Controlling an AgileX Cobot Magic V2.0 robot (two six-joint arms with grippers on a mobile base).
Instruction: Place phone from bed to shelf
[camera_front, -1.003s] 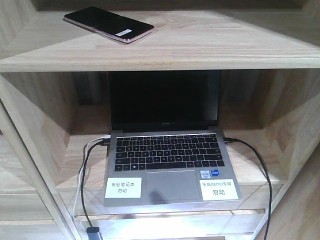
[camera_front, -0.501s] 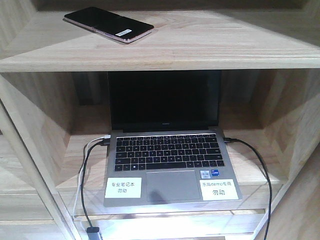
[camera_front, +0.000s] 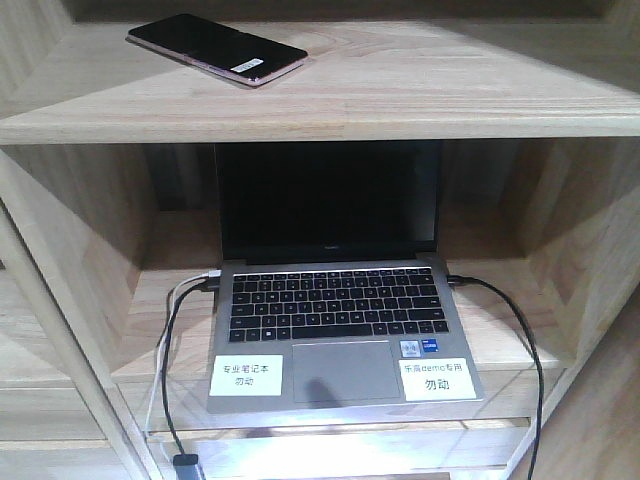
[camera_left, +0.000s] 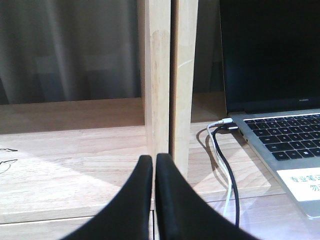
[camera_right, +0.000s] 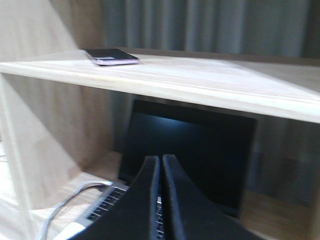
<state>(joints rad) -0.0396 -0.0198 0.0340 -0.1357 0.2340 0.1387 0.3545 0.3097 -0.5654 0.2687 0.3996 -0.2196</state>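
Pale wood shelf (camera_front: 420, 85) is holding your phone (camera_front: 216, 48) above the open laptop (camera_front: 340, 300), both grippers (camera_left: 153, 160) (camera_right: 161, 160) sitting pinched closed, empty.

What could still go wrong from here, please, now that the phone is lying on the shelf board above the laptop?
1. The slim glossy black phone lies angled, well back from the front edge of the thick pale wood shelf board; a bump could shift it.
2. The right tool, shut, sits in front of the silver laptop's dark screen and could strike it when moving.
3. The left tool, shut, is near the black and white cables and could snag them.
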